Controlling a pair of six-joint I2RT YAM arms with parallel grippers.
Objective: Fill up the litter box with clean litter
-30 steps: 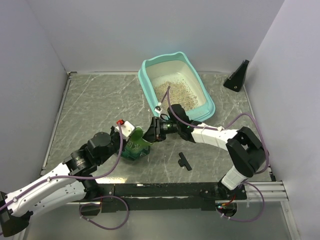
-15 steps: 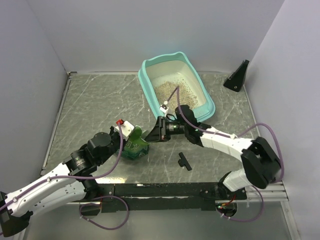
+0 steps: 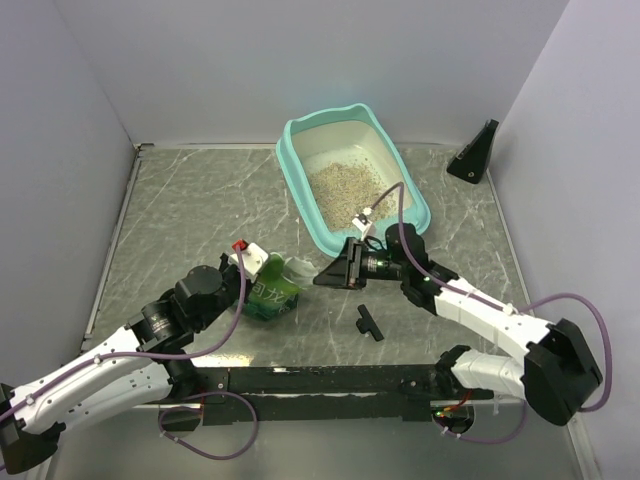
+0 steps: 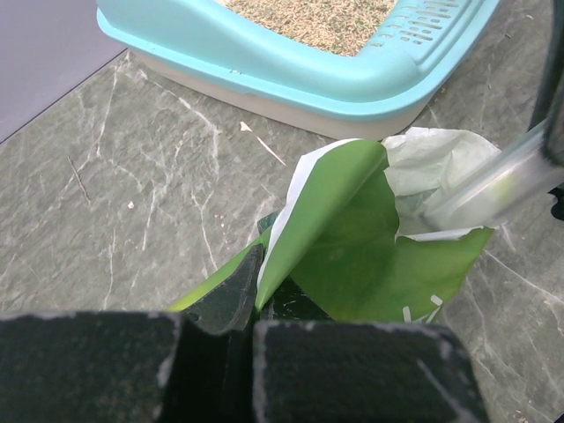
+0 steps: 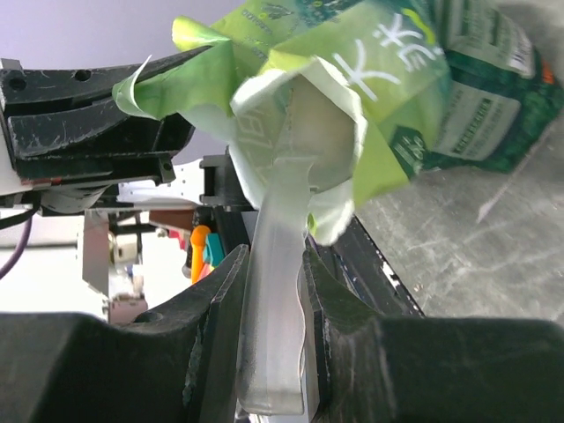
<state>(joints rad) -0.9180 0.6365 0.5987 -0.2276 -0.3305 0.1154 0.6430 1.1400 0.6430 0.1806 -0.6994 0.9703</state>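
The litter box (image 3: 296, 172), teal rim and cream pan, stands at the back middle with a layer of tan clean litter (image 3: 345, 185) in it; it also shows in the left wrist view (image 4: 264, 62). My left gripper (image 3: 256, 274) is shut on the edge of a small green bag (image 3: 272, 292), which stands open on the table (image 4: 352, 247). My right gripper (image 3: 336, 272) is shut on the handle of a translucent scoop (image 5: 278, 291). The scoop's far end sits in the bag's mouth (image 5: 352, 97), so its bowl is hidden.
A small black T-shaped piece (image 3: 368, 322) lies on the marble table right of the bag. A black wedge stand (image 3: 475, 153) sits at the back right. A few stray litter bits (image 4: 264, 148) lie before the box. Grey walls close three sides.
My right arm has swung its elbow to the near right and its gripper has drawn back to the right, with the scoop. The left arm and bag have stayed put.
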